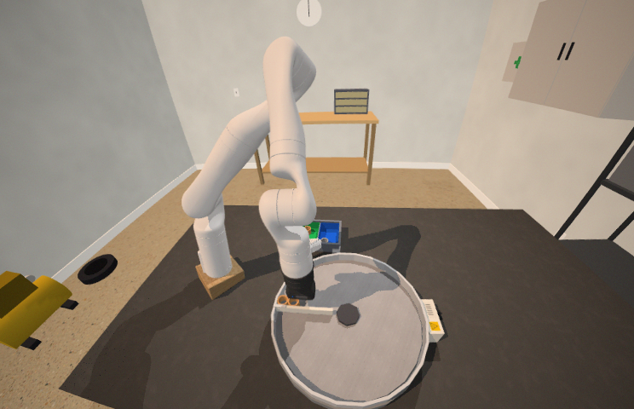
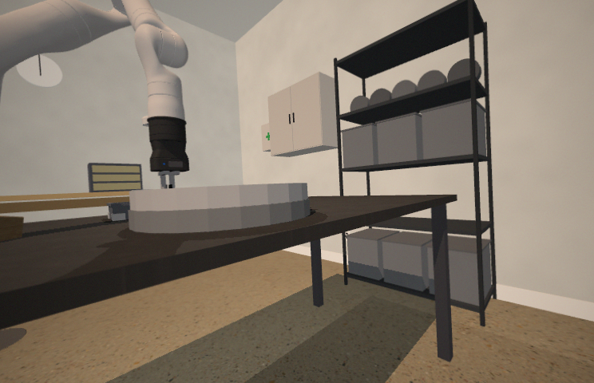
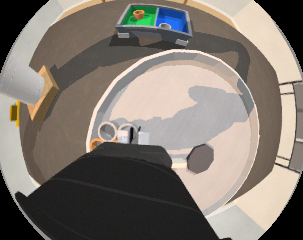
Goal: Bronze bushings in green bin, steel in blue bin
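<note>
The round turntable (image 1: 420, 302) (image 2: 216, 207) (image 3: 106, 95) stands on the dark table. My gripper (image 1: 299, 295) (image 2: 168, 182) (image 3: 136, 132) reaches down inside its left rim and is shut on a pale steel bushing (image 3: 126, 132). A second steel bushing (image 3: 107, 130) lies right beside it. Bronze bushings (image 1: 282, 300) (image 3: 97, 143) lie at the rim to the left, against a white divider bar (image 1: 310, 309). The green bin (image 1: 314, 225) (image 3: 149, 20) holds a bronze bushing (image 3: 138, 12). The blue bin (image 1: 330, 232) (image 3: 178, 16) holds a steel one (image 3: 166, 24). Both bins stand behind the turntable.
A dark octagonal hub (image 1: 348, 314) (image 3: 202, 158) sits at the turntable's centre. A small white box with a yellow label (image 1: 432, 320) is fixed to its right side. The arm's wooden base block (image 1: 220, 279) stands to the left. A black shelf rack (image 2: 415, 158) stands beyond the table.
</note>
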Robot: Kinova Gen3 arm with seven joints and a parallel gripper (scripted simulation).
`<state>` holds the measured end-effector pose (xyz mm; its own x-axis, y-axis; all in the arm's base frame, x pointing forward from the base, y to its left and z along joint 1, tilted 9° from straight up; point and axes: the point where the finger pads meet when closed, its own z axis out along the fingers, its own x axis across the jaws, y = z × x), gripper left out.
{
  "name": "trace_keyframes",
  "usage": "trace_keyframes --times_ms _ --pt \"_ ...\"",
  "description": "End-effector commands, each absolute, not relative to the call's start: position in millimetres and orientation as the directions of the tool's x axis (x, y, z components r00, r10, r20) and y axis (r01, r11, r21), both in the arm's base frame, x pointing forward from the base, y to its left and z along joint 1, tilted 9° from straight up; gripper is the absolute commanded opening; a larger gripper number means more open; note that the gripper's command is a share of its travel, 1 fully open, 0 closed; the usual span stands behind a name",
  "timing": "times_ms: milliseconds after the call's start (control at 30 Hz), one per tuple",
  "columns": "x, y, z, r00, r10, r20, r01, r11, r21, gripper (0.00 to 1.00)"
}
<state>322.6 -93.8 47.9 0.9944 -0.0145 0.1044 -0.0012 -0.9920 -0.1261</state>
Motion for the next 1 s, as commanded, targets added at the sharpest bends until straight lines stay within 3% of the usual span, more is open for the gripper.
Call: trace_keyframes --times_ms 0,967 --pt "322.9 -94.0 48.3 0.994 -0.015 0.106 -0.001 -0.992 -0.126 0.0" --pt "322.3 -94.7 53.7 0.994 -0.015 0.105 -0.002 -0.992 -0.126 0.0"
